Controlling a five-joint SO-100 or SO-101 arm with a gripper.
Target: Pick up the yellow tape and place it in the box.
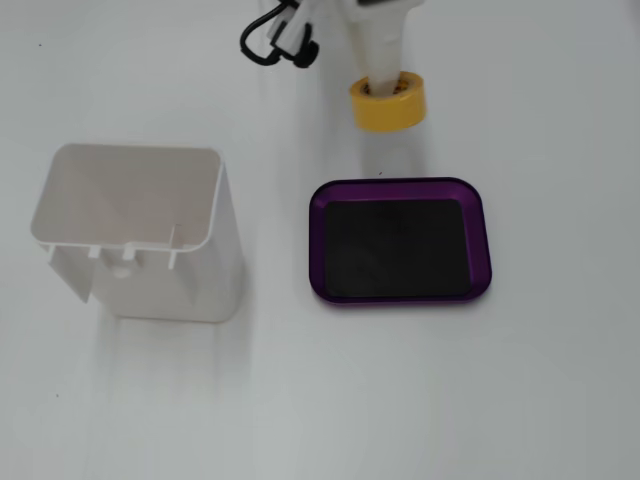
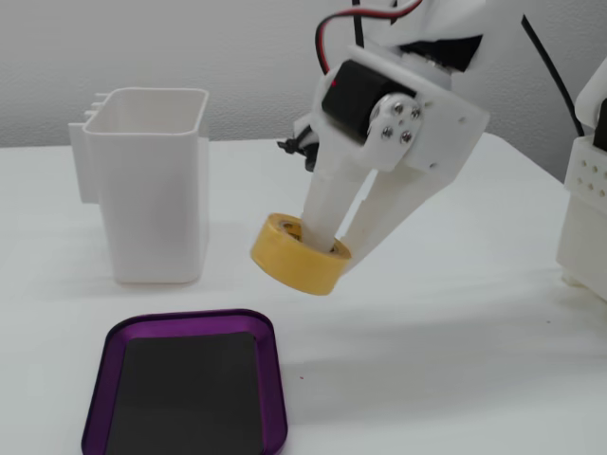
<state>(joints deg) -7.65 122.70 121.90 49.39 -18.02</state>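
Observation:
The yellow tape [image 1: 390, 106] [image 2: 296, 256] hangs tilted in my white gripper [image 1: 379, 86] [image 2: 339, 250], clear of the table in a fixed view. One finger goes through the ring's hole and the other presses its outer wall, so the gripper is shut on the roll. The box, a purple tray with a black floor [image 1: 400, 185] [image 2: 188, 319], lies flat and empty. In a fixed view from above, the tape is just beyond the tray's top edge. In the side-on fixed view, it hovers above and to the right of the tray's far corner.
A tall white plastic bin [image 1: 150, 255] [image 2: 156, 199] stands upright to the left of the tray. A white block-like structure [image 2: 588, 223] stands at the right edge of the table. Black cables [image 1: 272, 38] hang by the arm.

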